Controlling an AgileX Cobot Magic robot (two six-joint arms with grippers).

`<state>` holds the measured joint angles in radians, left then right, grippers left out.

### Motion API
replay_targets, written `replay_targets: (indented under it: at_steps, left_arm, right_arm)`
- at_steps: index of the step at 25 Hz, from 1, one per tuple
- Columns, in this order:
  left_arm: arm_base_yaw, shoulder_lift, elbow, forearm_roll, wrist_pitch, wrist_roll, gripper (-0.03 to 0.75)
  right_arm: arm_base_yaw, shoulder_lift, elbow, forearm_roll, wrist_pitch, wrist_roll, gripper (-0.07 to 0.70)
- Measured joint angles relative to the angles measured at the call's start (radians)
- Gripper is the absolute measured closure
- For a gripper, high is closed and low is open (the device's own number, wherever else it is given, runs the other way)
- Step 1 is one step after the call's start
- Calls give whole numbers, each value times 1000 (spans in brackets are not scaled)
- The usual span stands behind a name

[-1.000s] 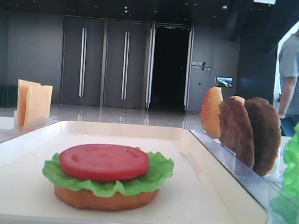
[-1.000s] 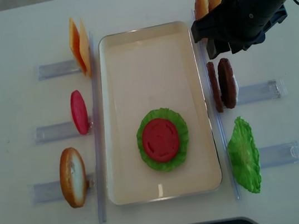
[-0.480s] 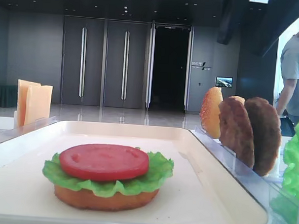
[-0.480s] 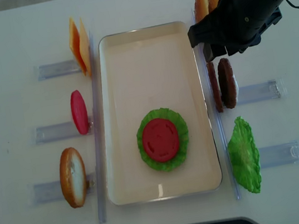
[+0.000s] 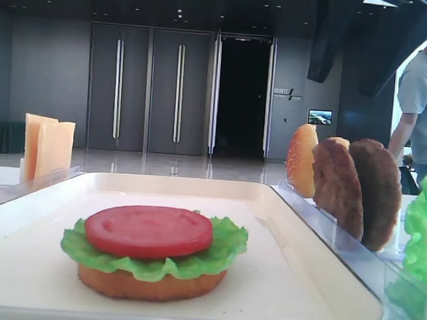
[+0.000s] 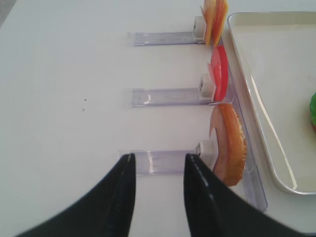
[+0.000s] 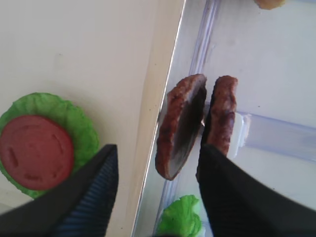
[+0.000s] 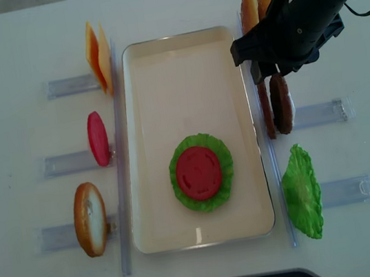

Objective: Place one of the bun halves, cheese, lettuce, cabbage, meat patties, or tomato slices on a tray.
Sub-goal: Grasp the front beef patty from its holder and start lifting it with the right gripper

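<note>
Near, on the cream tray (image 8: 179,55): flat bun half (image 5: 151,283), lettuce (image 5: 222,251), tomato slice (image 8: 198,173), stacked. Right of the tray rim, two meat patties (image 8: 274,103) upright on edge in a clear rack (image 8: 317,113), side by side. Above them, right gripper (image 7: 155,197), fingers spread wide, gripping nothing, clear of both patties. Left gripper (image 6: 157,195) open and empty too, well away from the domed bun (image 6: 228,143) in its rack. Farthest, cheese slices (image 8: 98,57).

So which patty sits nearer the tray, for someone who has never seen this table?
Start at the cream tray mid-table and go to its right rim. Two meat patties stand on edge in a clear rack there. The one you want is the disc closest to the rim, tilting towards it.
</note>
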<state>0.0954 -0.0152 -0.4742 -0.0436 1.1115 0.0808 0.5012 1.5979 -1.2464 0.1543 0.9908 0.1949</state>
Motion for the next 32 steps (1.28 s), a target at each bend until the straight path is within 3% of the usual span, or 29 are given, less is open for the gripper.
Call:
replay_targets:
  at_steps: [32]
  left_arm:
    - [0,0,0,0,0,-1,451]
  right_arm:
    - [0,54,-1,29,-27,-12,244]
